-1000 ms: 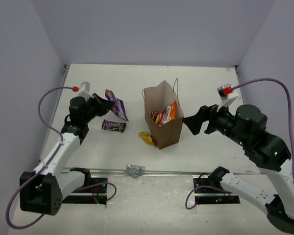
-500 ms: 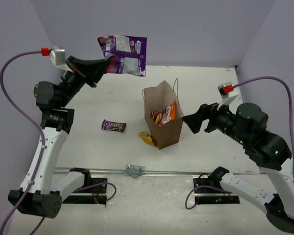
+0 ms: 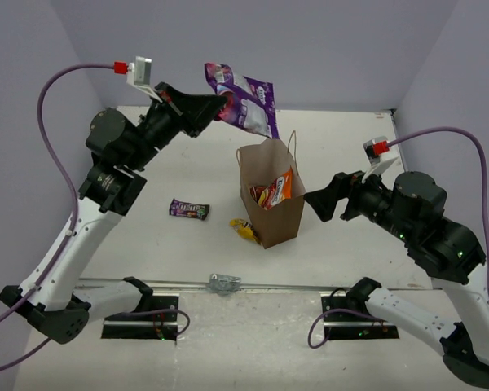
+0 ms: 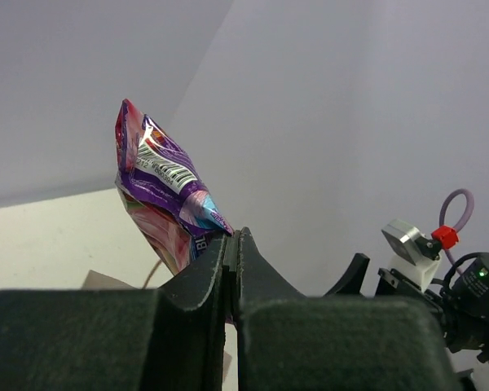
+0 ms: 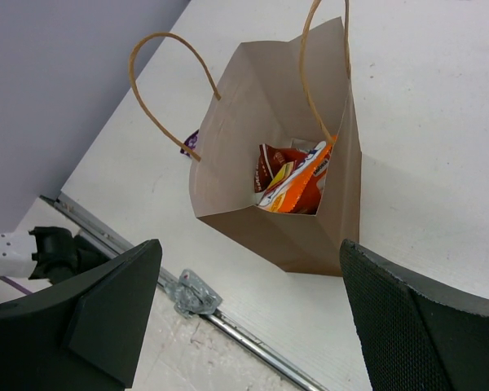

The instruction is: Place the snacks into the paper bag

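- Setting: we see a white tabletop (image 3: 342, 138) enclosed by plain lavender walls, with a metal rail (image 3: 293, 287) along its near edge.
- Paper bag: the brown paper bag (image 3: 281, 220) stands upright near the middle of the tabletop, mouth open and string handles raised. In the right wrist view (image 5: 253, 147) we look at a slant into it.
- Contents: an orange packet (image 5: 297, 187) leans against the bag's inner right wall, with a red packet (image 5: 269, 163) just beside it; both lie inside the bag.
- Left pincer: the left pincer (image 3: 220, 110) is clamped on one edge of a purple packet (image 3: 248, 102), lifted well clear of the tabletop. In the top view the packet appears just beyond the bag's mouth. In the left wrist view the jaws (image 4: 232, 244) meet flush on the packet (image 4: 163, 195), which stands up from them.
- Right pincer: the right pincer (image 3: 322, 204) sits just beside the bag's right side with its fingers (image 5: 106, 314) spread wide and gripping nothing. We cannot tell whether it touches the paper.
- Loose snacks: a purple bar (image 3: 189, 210) lies flat to the left of the bag, well apart from it; a small yellow piece (image 3: 243, 229) lies at the bag's near left corner.
- Other: a crumpled clear wrapper (image 3: 224, 283) rests on the rail.
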Tool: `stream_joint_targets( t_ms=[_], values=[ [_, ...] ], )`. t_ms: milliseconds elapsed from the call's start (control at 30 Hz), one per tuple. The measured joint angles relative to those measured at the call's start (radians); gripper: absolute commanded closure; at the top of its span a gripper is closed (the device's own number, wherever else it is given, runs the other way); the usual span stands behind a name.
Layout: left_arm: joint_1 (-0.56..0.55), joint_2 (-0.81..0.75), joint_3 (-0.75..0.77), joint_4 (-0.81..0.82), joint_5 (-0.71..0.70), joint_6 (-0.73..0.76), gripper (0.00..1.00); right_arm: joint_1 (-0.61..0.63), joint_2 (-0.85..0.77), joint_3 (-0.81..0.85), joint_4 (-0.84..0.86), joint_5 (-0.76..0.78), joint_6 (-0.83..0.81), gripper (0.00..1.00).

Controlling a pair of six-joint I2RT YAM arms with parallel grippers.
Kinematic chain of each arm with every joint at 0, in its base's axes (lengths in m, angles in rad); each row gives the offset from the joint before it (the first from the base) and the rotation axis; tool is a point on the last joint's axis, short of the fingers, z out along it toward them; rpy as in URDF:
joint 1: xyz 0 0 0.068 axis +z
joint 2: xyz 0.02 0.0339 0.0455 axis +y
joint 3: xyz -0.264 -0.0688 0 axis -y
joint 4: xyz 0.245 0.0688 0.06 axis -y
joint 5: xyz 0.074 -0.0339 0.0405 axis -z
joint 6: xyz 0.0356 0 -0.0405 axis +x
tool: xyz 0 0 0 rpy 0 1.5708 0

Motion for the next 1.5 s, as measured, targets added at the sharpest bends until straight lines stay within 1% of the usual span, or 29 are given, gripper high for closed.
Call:
stream_joint_targets(
  t_ms=[100,167,300,400,433,467,500,533,567,733,833,967,1033,1067,1133,1200,1300,1333,1400,1433,1500],
  values=[
    [-0.092,0.020,0.031,-0.055,-0.074,0.007,1.00,0.000,0.000,0.000,0.000,0.002,0.000,0.07],
    [-0.131,0.031,0.035,-0.089,-0.131,0.016,1.00,0.000,-0.002,0.000,0.000,0.002,0.000,0.07],
    [-0.187,0.040,0.031,-0.159,-0.252,0.024,1.00,0.000,-0.010,0.000,0.000,0.002,0.000,0.07],
    [-0.216,0.041,0.021,-0.181,-0.302,0.026,1.00,0.000,-0.013,0.000,0.000,0.002,0.001,0.07],
    [-0.222,0.043,0.020,-0.187,-0.310,0.026,0.97,0.000,-0.013,0.000,0.000,0.002,0.001,0.07],
    [-0.229,0.044,0.020,-0.188,-0.313,0.026,0.84,0.000,-0.013,0.000,0.000,0.003,0.001,0.07],
    [-0.234,0.046,0.020,-0.189,-0.314,0.032,0.41,0.000,-0.013,0.000,0.000,0.003,0.001,0.06],
    [-0.238,0.047,0.020,-0.189,-0.314,0.040,0.06,0.000,-0.013,0.000,0.000,0.003,0.001,0.06],
    [-0.240,0.048,0.020,-0.187,-0.313,0.042,0.00,0.000,-0.013,0.000,0.000,0.003,0.001,0.06],
    [-0.246,0.044,0.029,-0.192,-0.325,0.067,0.00,0.000,-0.011,0.000,0.000,0.002,0.001,0.06],
    [-0.246,0.024,0.074,-0.256,-0.398,0.110,0.00,0.000,-0.011,0.000,0.000,0.002,0.001,0.06],
    [-0.233,-0.082,0.079,-0.338,-0.505,0.132,0.00,-0.002,-0.011,0.000,0.000,0.002,0.001,0.06],
    [-0.191,-0.158,0.031,-0.359,-0.531,0.131,0.00,-0.002,-0.011,0.000,0.000,0.002,0.002,0.06],
    [-0.148,-0.200,-0.008,-0.369,-0.531,0.131,0.00,-0.002,-0.011,0.000,0.000,0.002,0.002,0.06],
    [-0.008,-0.273,-0.100,-0.385,-0.501,0.131,0.00,-0.005,-0.011,-0.002,0.000,0.002,0.003,0.06],
    [0.196,-0.318,-0.211,-0.389,-0.399,0.132,0.00,-0.006,-0.013,-0.005,0.000,0.002,0.003,0.06],
    [0.474,-0.314,-0.393,-0.380,-0.157,0.134,0.00,-0.006,-0.013,-0.006,0.000,0.002,0.003,0.06],
    [0.546,-0.306,-0.463,-0.363,-0.072,0.131,0.00,-0.006,-0.013,-0.006,-0.001,0.001,0.003,0.06],
    [0.658,-0.277,-0.603,-0.359,0.053,0.125,0.00,-0.007,-0.013,-0.006,0.000,0.001,0.003,0.06],
    [0.687,-0.270,-0.666,-0.361,0.094,0.120,0.00,-0.008,-0.013,-0.007,0.000,0.000,0.003,0.06],
    [0.716,-0.268,-0.746,-0.384,0.140,0.119,0.00,-0.009,-0.013,-0.011,0.000,-0.003,0.005,0.05]
  ],
)
